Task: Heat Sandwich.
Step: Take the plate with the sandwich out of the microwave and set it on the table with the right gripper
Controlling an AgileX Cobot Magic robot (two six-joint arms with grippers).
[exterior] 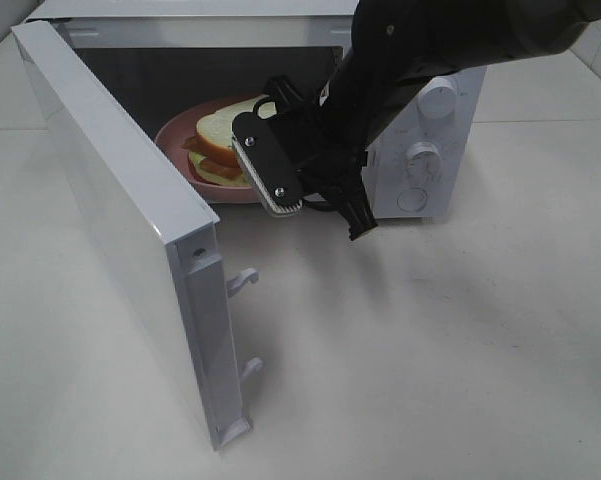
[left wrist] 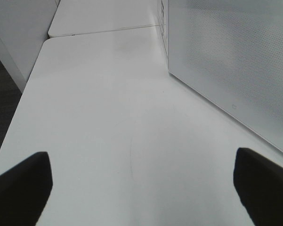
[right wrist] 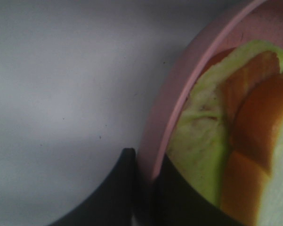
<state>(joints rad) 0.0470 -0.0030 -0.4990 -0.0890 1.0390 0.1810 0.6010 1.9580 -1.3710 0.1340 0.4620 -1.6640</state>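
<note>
The sandwich (exterior: 223,138), white bread with green lettuce and reddish filling, lies on a round pink plate (exterior: 173,137) in the open mouth of the white microwave (exterior: 435,95). My right gripper (exterior: 268,195) is shut on the plate's near rim. The right wrist view shows its dark fingers (right wrist: 120,188) pinching the pink rim (right wrist: 172,103), with lettuce and filling of the sandwich (right wrist: 235,122) right beside them. My left gripper (left wrist: 141,188) is open and empty above the bare table; it does not show in the high view.
The microwave door (exterior: 110,200) stands swung wide open toward the front left, its latch hooks (exterior: 242,283) sticking out. The left wrist view shows the door's outer face (left wrist: 226,61) close by. The control knobs (exterior: 423,157) are on the right. The white table (exterior: 430,350) spreads in front.
</note>
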